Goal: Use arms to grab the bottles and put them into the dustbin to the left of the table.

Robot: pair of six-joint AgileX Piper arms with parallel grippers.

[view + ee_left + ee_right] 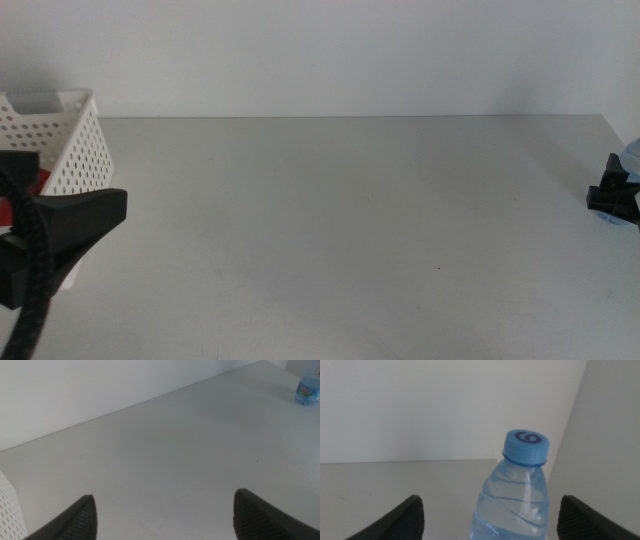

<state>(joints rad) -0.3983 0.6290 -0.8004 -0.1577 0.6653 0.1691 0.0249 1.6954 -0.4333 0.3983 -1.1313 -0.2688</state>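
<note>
Water bottle (515, 495) with its blue cap stands upright between the right gripper (487, 520)'s widely parted jaws, which do not touch it; in the middle view that gripper (612, 195) sits at the far right edge of the table (350, 220), the bottle only a sliver behind it. At the left edge, the left gripper (60, 225) hangs released, jaws spread and empty, just in front of the white dustbin (60, 140), where something red shows beside the perforated wall.
</note>
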